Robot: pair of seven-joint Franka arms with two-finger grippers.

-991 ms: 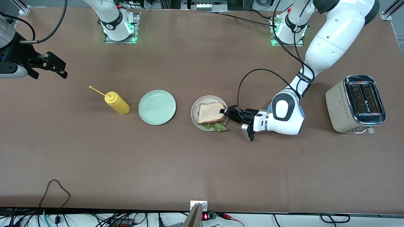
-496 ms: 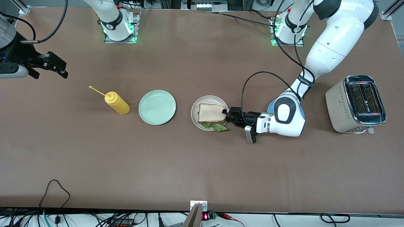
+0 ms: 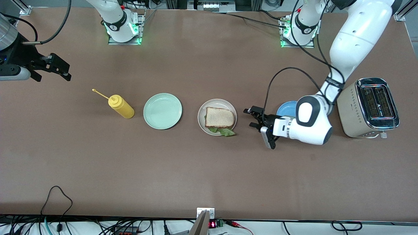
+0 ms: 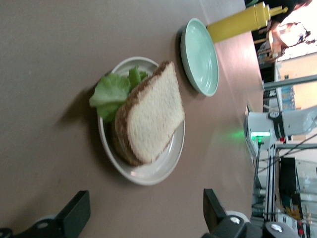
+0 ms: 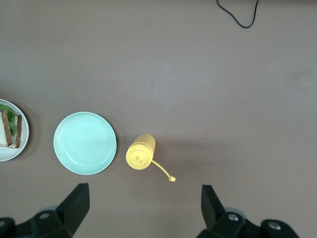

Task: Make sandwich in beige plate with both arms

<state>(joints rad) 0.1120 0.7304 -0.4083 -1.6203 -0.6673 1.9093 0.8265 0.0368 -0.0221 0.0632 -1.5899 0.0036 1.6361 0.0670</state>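
- The sandwich (image 3: 219,118) lies in the beige plate (image 3: 201,114) — top toast slice flat over the lower one, a crinkled green lettuce leaf (image 3: 224,132) sticking out over the plate's rim on the side nearer the front camera.
- The left gripper (image 3: 250,117) is low over the bare table just beside the beige plate, toward the left arm's end, its fingers spread wide and holding nothing; it does not touch the sandwich or the plate.
- In the left wrist view the two black fingers (image 4: 75,216) stand well apart, with the sandwich (image 4: 148,119) and its plate (image 4: 163,168) framed between them.
- The blue plate (image 3: 287,107) sits partly hidden under the left arm's wrist, with the toaster (image 3: 367,107) beside it at that end of the table.
- The mint-green plate (image 3: 162,111) sits bare beside the beige plate, toward the right arm's end, and the yellow squeeze bottle (image 3: 120,106) stands next to it — nozzle pointing away from the plates.
- The right gripper (image 3: 57,68) waits high over the right arm's end of the table, fingers open and empty; its wrist view looks down on the yellow bottle (image 5: 141,151) and the mint-green plate (image 5: 85,143).
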